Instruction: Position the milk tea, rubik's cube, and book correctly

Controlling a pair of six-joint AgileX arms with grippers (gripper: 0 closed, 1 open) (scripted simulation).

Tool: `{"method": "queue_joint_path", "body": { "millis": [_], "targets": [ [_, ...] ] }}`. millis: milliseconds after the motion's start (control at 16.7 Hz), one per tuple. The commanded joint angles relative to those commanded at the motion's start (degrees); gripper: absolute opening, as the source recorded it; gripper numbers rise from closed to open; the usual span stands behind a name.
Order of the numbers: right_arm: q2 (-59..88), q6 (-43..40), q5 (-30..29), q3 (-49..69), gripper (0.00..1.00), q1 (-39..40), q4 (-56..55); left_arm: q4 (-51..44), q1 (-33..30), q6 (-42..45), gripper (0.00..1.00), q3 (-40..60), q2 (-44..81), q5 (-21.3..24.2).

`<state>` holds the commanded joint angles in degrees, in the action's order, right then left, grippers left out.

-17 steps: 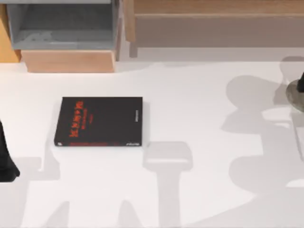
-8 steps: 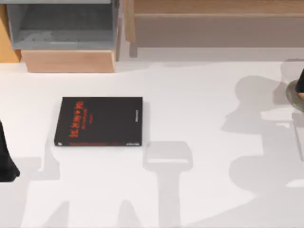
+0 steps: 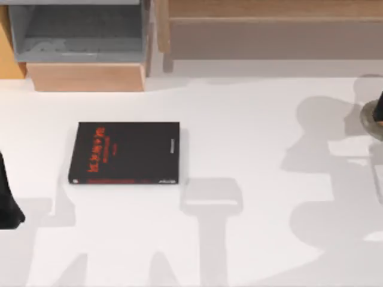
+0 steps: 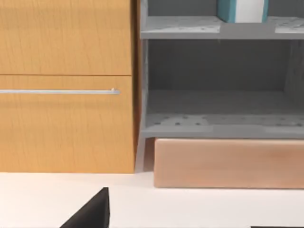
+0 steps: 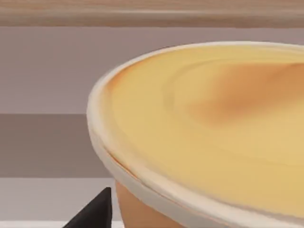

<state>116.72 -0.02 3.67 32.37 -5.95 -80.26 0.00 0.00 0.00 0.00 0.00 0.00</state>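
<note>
The book point(image 3: 124, 153) lies flat on the white table, left of centre, black with red lettering along its left side. My left arm point(image 3: 7, 203) stays parked at the table's left edge, a little left of and below the book. The milk tea point(image 5: 213, 128), a peach-orange cup with a pale rimmed lid, is very close in the right wrist view. My right arm point(image 3: 379, 100) is a dark shape at the table's far right edge. The rubik's cube is out of view.
A grey-green round disc point(image 3: 372, 119) sits at the right edge, under my right arm. A grey open shelf unit point(image 3: 81, 36) with a wooden base stands at the back left. A long wooden shelf point(image 3: 269, 30) runs along the back. A wooden drawer front point(image 4: 61, 95) adjoins the grey shelves.
The shadows at the table's right have drifted slightly to the right. A small orange spot at the right edge half a second ago is still there. Book and left arm are unmoved.
</note>
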Motion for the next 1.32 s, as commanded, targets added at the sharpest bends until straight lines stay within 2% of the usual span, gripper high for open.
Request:
{"method": "queue_joint_path", "body": {
  "millis": [240, 540, 1080, 1320],
  "targets": [
    [-1.9, 0.0, 0.4, -4.8, 1.00, -0.3, -2.9, 0.0, 0.0, 0.0, 1.00, 0.0, 0.0, 0.0],
    [-1.9, 0.0, 0.4, -4.9, 1.00, -0.1, -2.7, 0.0, 0.0, 0.0, 1.00, 0.0, 0.0, 0.0],
    [-17.9, 0.0, 0.9, -7.6, 1.00, -0.4, 10.4, 0.0, 0.0, 0.0, 1.00, 0.0, 0.0, 0.0],
    [-20.1, 0.0, 1.0, -8.0, 1.00, -0.4, 12.3, 0.0, 0.0, 0.0, 1.00, 0.0, 0.0, 0.0]
  ]
}}
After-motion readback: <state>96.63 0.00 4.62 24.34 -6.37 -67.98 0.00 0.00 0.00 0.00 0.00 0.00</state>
